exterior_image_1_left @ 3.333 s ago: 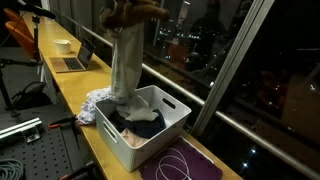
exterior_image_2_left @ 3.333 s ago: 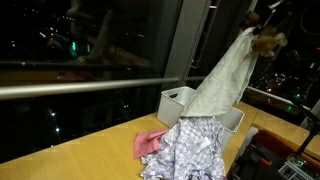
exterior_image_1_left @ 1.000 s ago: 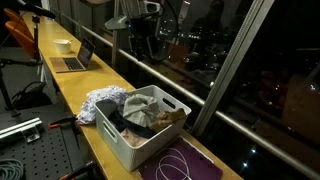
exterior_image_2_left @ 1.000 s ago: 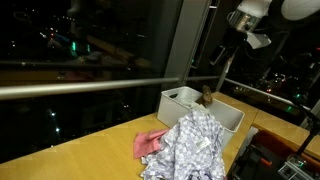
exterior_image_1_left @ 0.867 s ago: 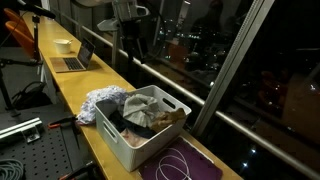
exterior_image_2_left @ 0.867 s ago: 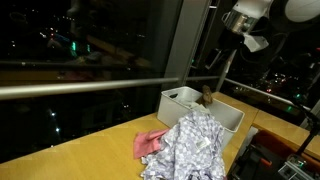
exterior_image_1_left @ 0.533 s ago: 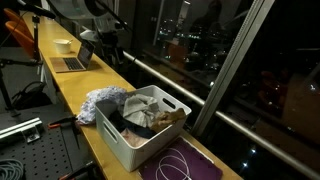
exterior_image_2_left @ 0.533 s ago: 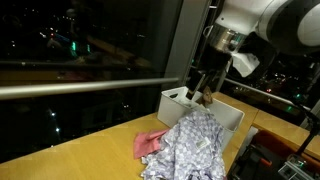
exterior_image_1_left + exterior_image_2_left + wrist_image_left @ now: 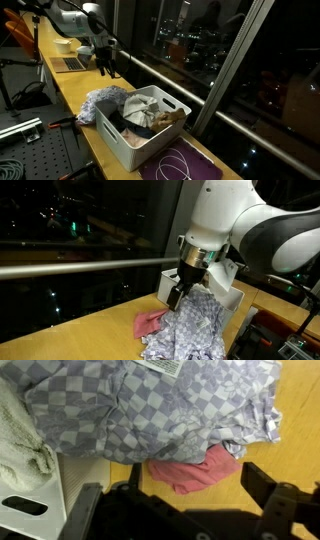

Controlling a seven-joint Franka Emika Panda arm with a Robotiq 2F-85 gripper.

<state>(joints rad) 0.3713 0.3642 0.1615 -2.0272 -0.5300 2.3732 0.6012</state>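
Observation:
My gripper (image 9: 176, 498) is open and holds nothing, hanging low over the yellow table. In the wrist view a pink cloth (image 9: 192, 470) lies just ahead of the fingertips. It is partly tucked under a blue-and-white checkered cloth (image 9: 150, 405). In both exterior views the gripper (image 9: 107, 64) (image 9: 175, 293) hovers over the cloth pile beside the white bin (image 9: 172, 104). The pink cloth (image 9: 152, 323) and checkered cloth (image 9: 196, 330) lie on the table next to the bin (image 9: 174, 279). A grey-beige towel (image 9: 150, 115) and dark clothes fill the bin.
A laptop (image 9: 70, 62) and a small bowl (image 9: 63, 44) stand farther along the yellow table (image 9: 66, 86). A purple mat with a white cable (image 9: 180, 162) lies beside the bin. A window railing (image 9: 190, 88) runs along the table's far edge.
The grey towel that hung from the gripper over the bin now lies in it. The open gripper has swung away from above the bin and come down over the cloth pile.

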